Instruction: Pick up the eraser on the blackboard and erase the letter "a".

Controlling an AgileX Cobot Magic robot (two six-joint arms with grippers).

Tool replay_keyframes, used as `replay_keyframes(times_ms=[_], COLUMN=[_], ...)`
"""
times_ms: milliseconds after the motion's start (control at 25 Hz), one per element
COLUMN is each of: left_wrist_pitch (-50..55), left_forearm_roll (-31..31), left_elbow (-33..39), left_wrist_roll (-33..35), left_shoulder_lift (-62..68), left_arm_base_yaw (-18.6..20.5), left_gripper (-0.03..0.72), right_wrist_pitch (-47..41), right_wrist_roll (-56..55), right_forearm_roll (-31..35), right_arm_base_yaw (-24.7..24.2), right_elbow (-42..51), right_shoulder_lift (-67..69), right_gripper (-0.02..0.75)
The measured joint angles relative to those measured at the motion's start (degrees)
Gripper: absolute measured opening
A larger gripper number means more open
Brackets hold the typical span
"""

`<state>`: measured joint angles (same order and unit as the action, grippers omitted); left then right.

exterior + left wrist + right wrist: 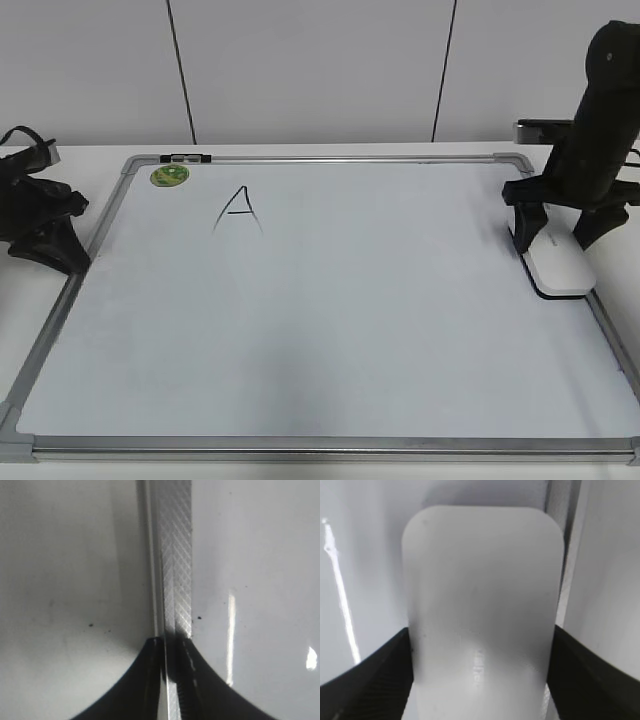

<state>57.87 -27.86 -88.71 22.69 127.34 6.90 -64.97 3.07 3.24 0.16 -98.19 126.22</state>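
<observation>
The blackboard (350,330), a white board with a silver frame, lies flat on the table. The white eraser (560,268) rests on the board at its right edge. My right gripper (555,238) stands over the eraser's far end, one finger against each long side. In the right wrist view the eraser (480,580) fills the gap between the jaws (480,680). My left gripper (70,255) is shut at the board's left edge, over the frame strip (175,555). No lowercase "a" shows; only an angular capital "A" (238,210) is on the board.
A round green magnet (170,176) sits at the board's far left corner, beside a small black clip (186,158) on the top frame. A white wall stands behind the table. The board's front edge lies near the table's front edge.
</observation>
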Motion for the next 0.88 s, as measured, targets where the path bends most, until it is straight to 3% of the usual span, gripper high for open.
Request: replay_keyframes(times_ms=[320, 480, 680, 880], left_wrist_pitch=[0.0, 0.24, 3.7, 10.24], left_forearm_roll=[0.09, 0.43, 1.45, 1.59], left_elbow=[0.0, 0.0, -3.38, -10.08], left_wrist_roll=[0.0, 0.0, 0.0, -1.18], left_shoulder_lift=[0.0, 0.0, -1.04, -4.54], left_arm_base_yaw=[0.0, 0.0, -0.11, -0.11], left_gripper=[0.1, 0.2, 0.409, 0.459], right_wrist_pitch=[-4.49, -4.74, -4.98, -5.45], right_wrist_roll=[0.0, 0.4, 1.01, 1.01], right_forearm_roll=[-0.44, -0.51, -0.51, -0.3], right_arm_base_yaw=[0.0, -0.06, -0.06, -0.06], right_elbow=[-9.95, -12.96, -13.1, -13.1], right_shoulder_lift=[0.0, -1.13, -5.04, -10.45], right_gripper=[0.599, 0.599, 0.596, 0.596])
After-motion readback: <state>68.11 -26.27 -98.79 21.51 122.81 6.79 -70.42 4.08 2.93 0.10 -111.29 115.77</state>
